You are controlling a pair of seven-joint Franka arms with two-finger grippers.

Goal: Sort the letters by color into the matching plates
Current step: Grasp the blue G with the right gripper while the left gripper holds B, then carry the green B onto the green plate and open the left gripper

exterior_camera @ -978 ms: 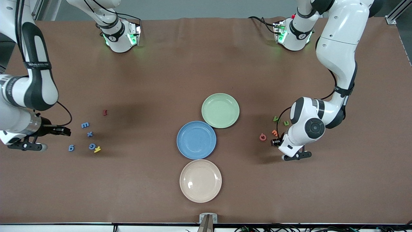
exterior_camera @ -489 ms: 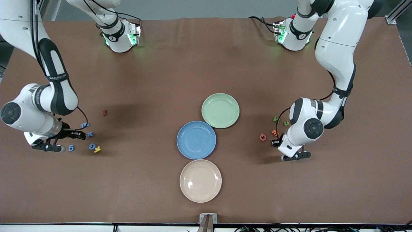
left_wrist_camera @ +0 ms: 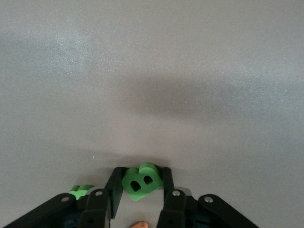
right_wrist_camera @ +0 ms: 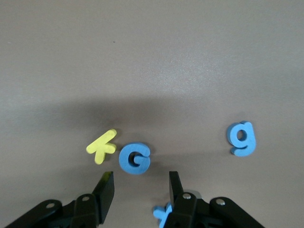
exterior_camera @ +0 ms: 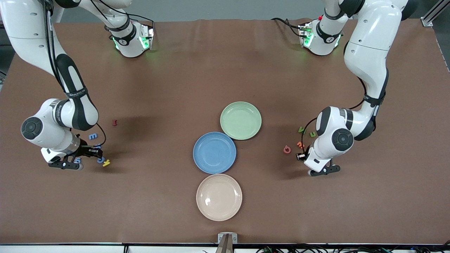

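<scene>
Left pincer (left_wrist_camera: 140, 190) clamped on green letter (left_wrist_camera: 141, 181) — light, soft foam, pinch flat edges. Right pincer (right_wrist_camera: 141, 187) open over blue G (right_wrist_camera: 134, 158) on desk.

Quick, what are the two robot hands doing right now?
Left gripper: fingers shut on a green letter.
Right gripper: open, holding nothing, low over the blue G.

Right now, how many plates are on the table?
3: the light green plate farthest from the front camera, the blue plate beside it, nearer, and the cream plate nearest.
</scene>
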